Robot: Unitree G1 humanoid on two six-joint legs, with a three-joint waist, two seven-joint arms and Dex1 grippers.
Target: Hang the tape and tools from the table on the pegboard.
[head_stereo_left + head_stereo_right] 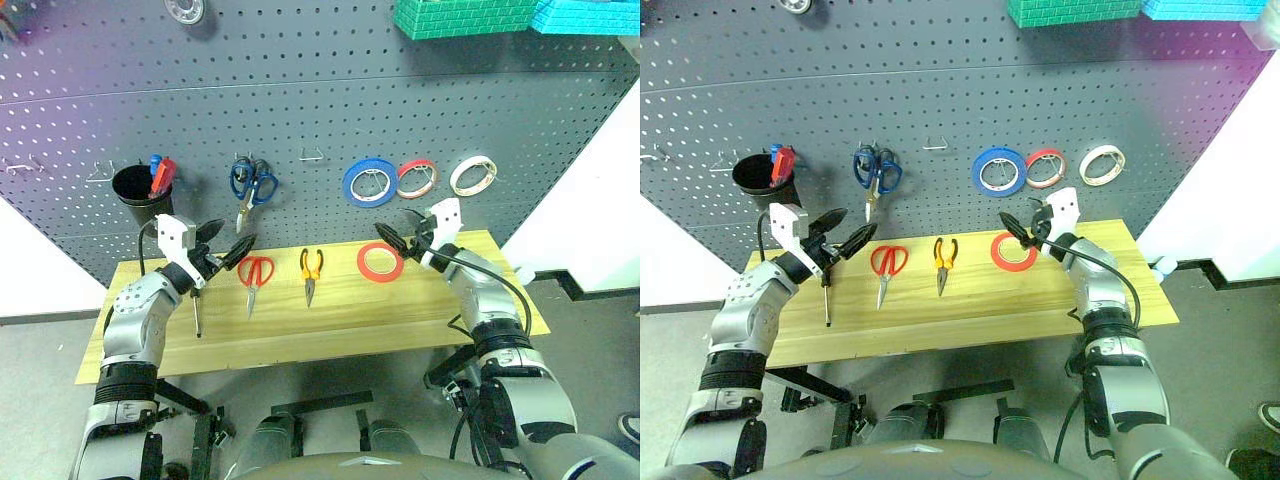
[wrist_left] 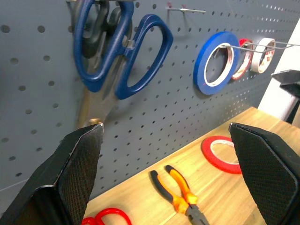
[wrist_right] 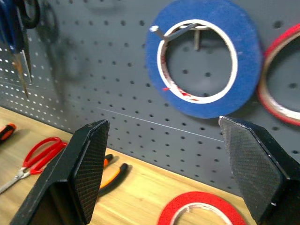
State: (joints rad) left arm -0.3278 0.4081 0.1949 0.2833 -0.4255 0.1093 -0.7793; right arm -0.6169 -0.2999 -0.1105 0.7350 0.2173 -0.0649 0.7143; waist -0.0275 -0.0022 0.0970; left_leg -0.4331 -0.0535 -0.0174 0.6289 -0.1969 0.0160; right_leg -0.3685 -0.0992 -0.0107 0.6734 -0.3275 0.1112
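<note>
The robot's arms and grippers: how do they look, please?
Both arms are silver-grey metal with black bands at the joints. Each ends in a white wrist block and two black, textured fingers: left gripper, right gripper. A black cable loops along each forearm.

The two head views look forward and down from above the worktop (image 1: 330, 320) onto the pegboard (image 1: 300, 90), sharing nearly the same scene from slightly offset positions. Each wrist view sits low and close to the board, looking level along its own fingers; both share the blue roll (image 2: 216, 63) and the red-orange tape (image 3: 201, 208)
</note>
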